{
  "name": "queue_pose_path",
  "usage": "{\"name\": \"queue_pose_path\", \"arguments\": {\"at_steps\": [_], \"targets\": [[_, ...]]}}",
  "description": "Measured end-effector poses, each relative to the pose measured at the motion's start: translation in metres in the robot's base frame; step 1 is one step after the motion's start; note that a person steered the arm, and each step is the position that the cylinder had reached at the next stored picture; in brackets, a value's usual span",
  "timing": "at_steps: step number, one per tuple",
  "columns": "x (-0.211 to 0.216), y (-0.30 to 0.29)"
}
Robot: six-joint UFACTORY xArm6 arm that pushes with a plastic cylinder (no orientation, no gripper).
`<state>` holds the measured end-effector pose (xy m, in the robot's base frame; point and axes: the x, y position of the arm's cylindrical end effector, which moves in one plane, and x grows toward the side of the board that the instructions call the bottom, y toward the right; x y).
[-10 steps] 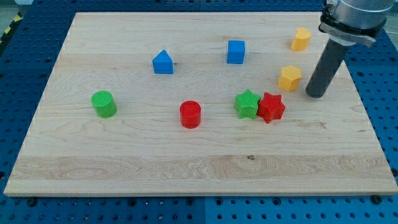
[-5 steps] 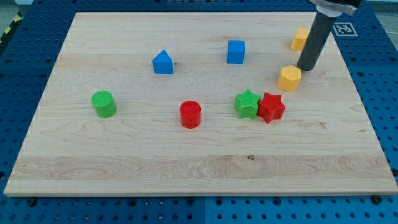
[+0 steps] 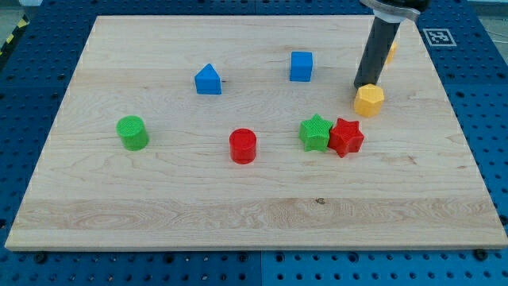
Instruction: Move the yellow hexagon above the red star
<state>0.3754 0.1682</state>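
My tip (image 3: 364, 85) is being held at the upper edge of the yellow hexagon (image 3: 369, 101) on the wooden board (image 3: 238, 206).
No gripper is carried, only a bare rod. The hexagon is sitting up and to the view's right of the red star (image 3: 346, 137), which is being touched by the green star (image 3: 316, 133).

A pale wooden board (image 3: 238, 214) fills the middle, grain running across. Around it sits a blue perforated table (image 3: 484, 127). Top left shows a yellow-black striped strip (image 3: 14, 32). Light is even, shadows soft.
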Motion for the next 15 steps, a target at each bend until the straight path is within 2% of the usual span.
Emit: {"name": "queue_pose_path", "arguments": {"at_steps": [3,7,10,13,15], "targets": [[0.001,0.010],[0.024,-0.008],[0.038,0.017],[0.042,0.011],[0.058,0.046]]}}
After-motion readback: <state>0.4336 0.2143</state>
